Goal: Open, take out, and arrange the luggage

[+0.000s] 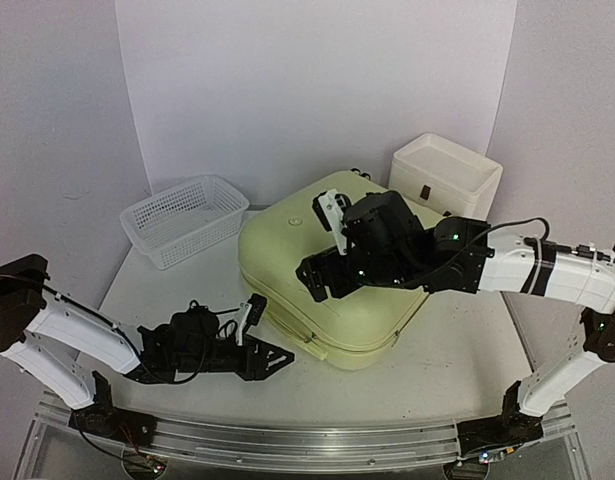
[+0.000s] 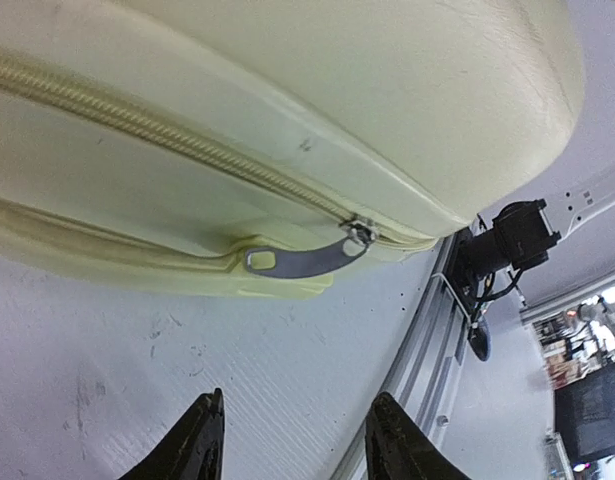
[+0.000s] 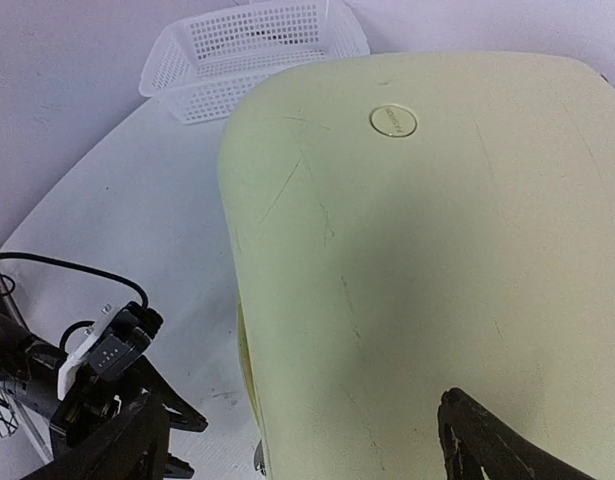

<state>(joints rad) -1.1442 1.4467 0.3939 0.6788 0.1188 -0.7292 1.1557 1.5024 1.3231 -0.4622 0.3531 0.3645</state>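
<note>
Yellow-green luggage (image 1: 332, 285) lies flat mid-table, lid down. Your left gripper (image 2: 292, 435) (jaws parted, empty) is the nearer one: the metal zipper pull (image 2: 302, 260) sits just ahead, lying along the seam. The right gripper (image 3: 307, 435) hovers spread wide over the lid.

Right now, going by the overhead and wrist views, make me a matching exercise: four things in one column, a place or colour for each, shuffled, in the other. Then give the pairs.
Things
1. luggage
2. mesh basket
3. white box
4. zipper pull

Place or colour
A. back left of the table
B. grey metal, lying against a pale side seam
C. lying flat mid-table, pale yellow-green
D. back right of the table

Pairs: 1-C, 2-A, 3-D, 4-B
</note>
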